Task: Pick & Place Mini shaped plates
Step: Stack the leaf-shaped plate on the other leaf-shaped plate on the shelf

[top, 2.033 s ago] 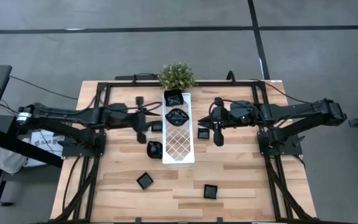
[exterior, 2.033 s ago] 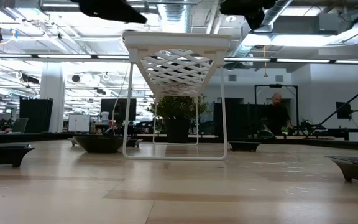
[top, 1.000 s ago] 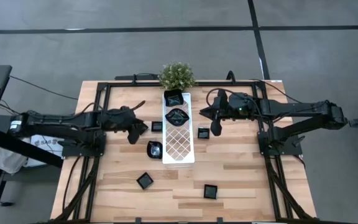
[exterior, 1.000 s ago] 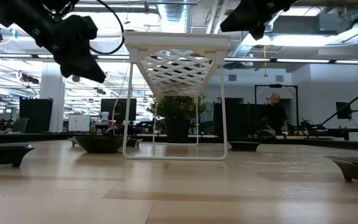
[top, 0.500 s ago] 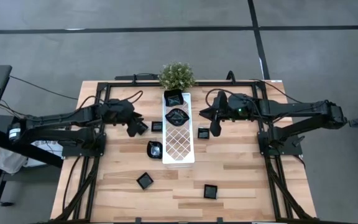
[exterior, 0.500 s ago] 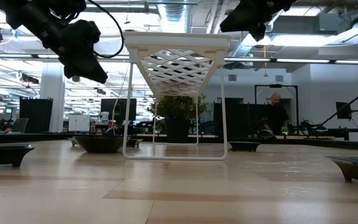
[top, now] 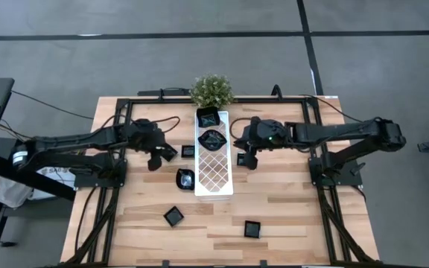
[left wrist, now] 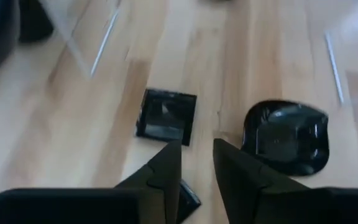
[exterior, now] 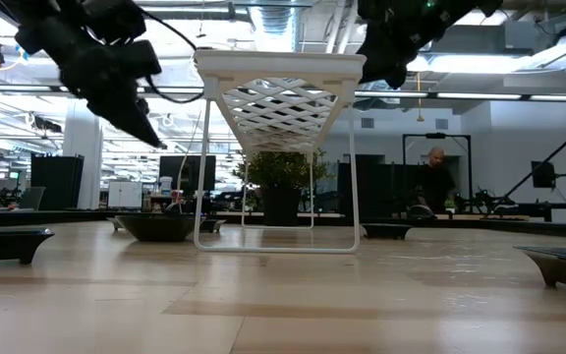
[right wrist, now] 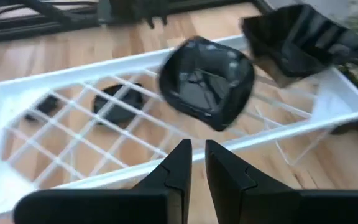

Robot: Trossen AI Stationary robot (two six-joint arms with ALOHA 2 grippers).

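High view | two plates [top: 213,138] on the white tray [top: 214,184], six left on the worktop [top: 296,216] | left gripper [top: 155,157] — jaws slightly parted, empty | right gripper [top: 249,158] — jaws nearly closed, empty

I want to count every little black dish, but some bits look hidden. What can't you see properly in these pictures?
- Small square black dish, high view: the right tool covers most of it.
- Glossy black dishes on top of the long white lattice tray, low view: hidden, since the camera looks from below the tray top.
- Black dishes at the low view's edges: cut off by the frame.
- Dark shapes under the lattice, right wrist view: too blurred to name.
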